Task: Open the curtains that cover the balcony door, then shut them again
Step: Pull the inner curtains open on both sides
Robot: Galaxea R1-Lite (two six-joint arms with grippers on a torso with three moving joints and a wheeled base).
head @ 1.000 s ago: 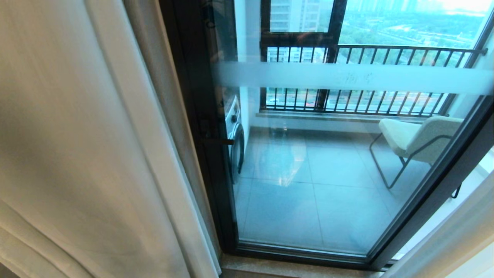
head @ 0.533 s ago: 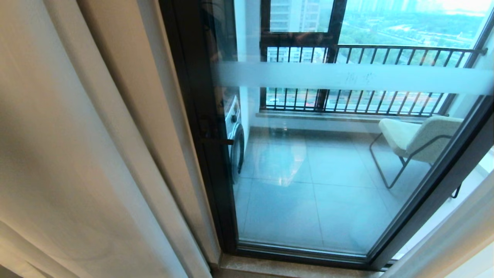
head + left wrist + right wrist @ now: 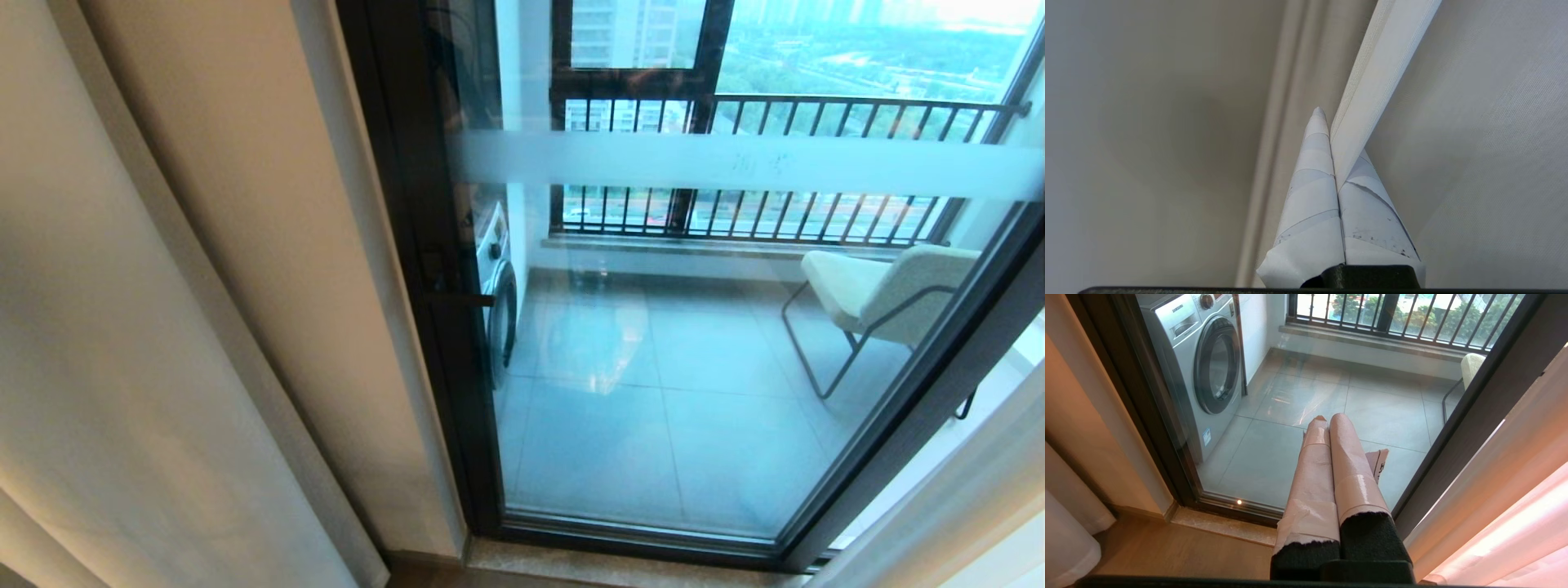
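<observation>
At the door's left edge, our left tool (image 3: 1336, 163) is clenched on the curtains' (image 3: 1384, 81) hem. We judge the fabric light, soft and slippery, best pinched at that doubled hem. Our right tool (image 3: 1331, 428) hangs clenched, empty.

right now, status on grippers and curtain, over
Left gripper shut on curtain edge. Right gripper shut, empty, low before the balcony door. Door glass uncovered; nothing in the way.

Sheer curtains (image 3: 122, 343) aside, balcony door (image 3: 653, 327) uncovered
</observation>
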